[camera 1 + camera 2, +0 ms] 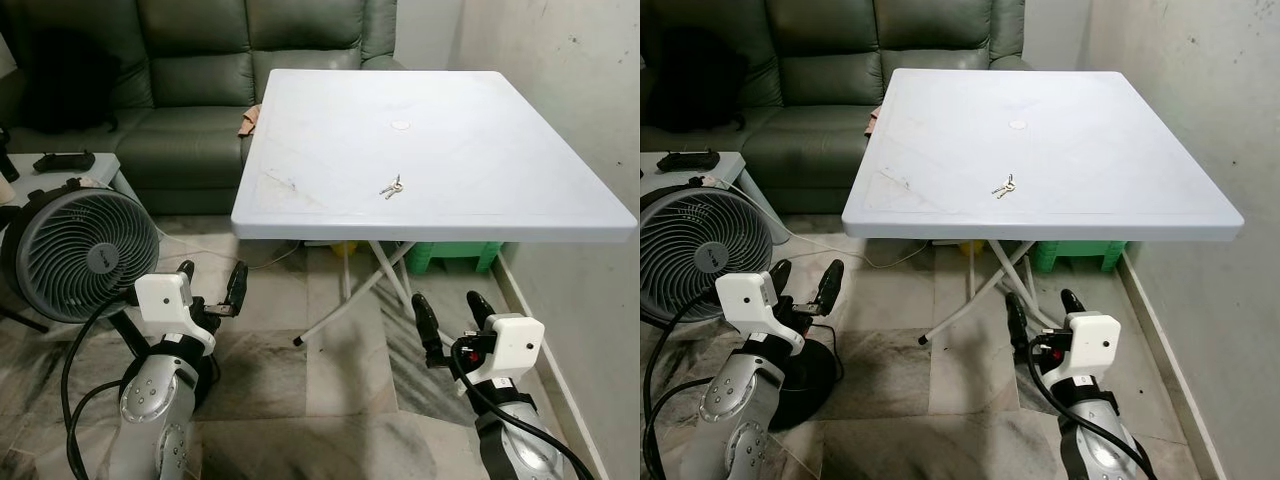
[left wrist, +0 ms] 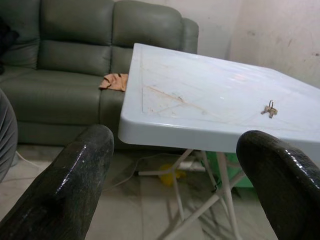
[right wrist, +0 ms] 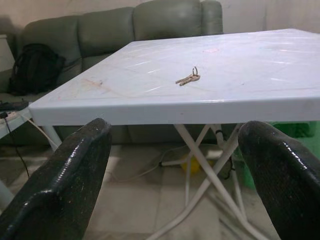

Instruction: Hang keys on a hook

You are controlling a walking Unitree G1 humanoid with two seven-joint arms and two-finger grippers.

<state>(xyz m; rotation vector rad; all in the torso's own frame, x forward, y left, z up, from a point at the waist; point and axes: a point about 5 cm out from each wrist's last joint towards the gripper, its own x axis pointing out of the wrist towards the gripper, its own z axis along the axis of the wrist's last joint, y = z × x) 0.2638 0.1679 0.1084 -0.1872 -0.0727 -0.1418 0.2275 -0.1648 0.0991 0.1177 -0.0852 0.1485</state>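
My left arm [image 1: 150,400] sits low at about 8 o'clock in my head view, silver forearm bent upward, its white wrist block topped by my left gripper [image 1: 212,280], whose two black fingers point toward 1 o'clock with a wide gap between them. My right arm [image 1: 515,445] rises from about 5 o'clock, and my right gripper [image 1: 452,308] holds its fingers spread apart too, pointing toward 11 o'clock. Each wrist camera looks out between its own pair of rounded, glossy black fingertips [image 2: 75,170] [image 3: 70,175], which stand well apart, nothing held between them.
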